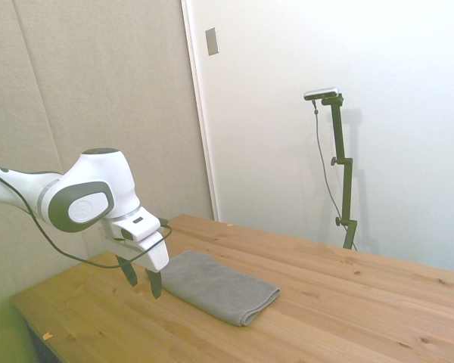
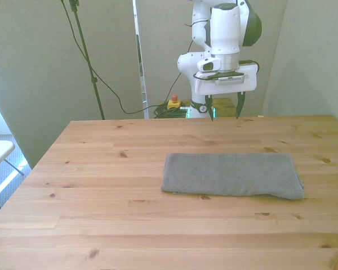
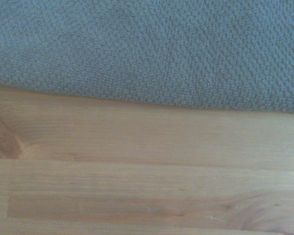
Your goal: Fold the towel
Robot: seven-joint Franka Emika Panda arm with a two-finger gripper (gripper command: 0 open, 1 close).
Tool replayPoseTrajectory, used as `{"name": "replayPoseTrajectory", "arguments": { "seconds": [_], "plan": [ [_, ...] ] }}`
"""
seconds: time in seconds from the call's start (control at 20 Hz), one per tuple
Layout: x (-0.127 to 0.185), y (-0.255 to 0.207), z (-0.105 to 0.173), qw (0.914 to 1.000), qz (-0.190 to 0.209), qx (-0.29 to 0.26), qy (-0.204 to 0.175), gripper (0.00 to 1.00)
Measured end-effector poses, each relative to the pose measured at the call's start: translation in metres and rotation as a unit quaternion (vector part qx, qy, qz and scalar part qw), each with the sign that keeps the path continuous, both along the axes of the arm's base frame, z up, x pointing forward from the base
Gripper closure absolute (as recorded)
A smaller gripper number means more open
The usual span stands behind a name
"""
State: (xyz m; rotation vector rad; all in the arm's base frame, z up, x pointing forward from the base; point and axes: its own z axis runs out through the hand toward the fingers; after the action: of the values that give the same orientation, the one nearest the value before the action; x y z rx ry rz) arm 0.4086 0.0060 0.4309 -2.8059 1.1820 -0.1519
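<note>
The white arm's black-fingered claw hangs released, fingers apart, holding nothing, above the knotty pine plank desk. Just beside it lies the folded mid-grey rectangular cloth towel, flat. Beige walls stand behind.

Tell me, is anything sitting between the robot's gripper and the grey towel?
No. Only bare wooden table lies between the gripper and the towel. The front view shows that stretch best, and the wrist view shows plain wood beside the towel's edge.
</note>
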Motion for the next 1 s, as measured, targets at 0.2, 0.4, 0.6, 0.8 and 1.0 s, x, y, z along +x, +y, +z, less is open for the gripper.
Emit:
{"name": "replayPoseTrajectory", "arguments": {
  "seconds": [0.2,0.4,0.6,0.8,1.0],
  "plan": [
    [0.005,0.001,-0.002,1.0,-0.006,0.0,-0.003,0.0],
    [0.039,0.027,0.011,0.9991,-0.023,-0.027,-0.021,0.0],
    [0.09,0.084,0.019,0.9976,-0.027,-0.056,-0.029,0.0],
    [0.129,0.157,0.013,0.9966,-0.026,-0.075,-0.022,0.0],
    [0.154,0.219,-0.006,0.9919,-0.037,-0.122,-0.006,0.0]
  ]
}}
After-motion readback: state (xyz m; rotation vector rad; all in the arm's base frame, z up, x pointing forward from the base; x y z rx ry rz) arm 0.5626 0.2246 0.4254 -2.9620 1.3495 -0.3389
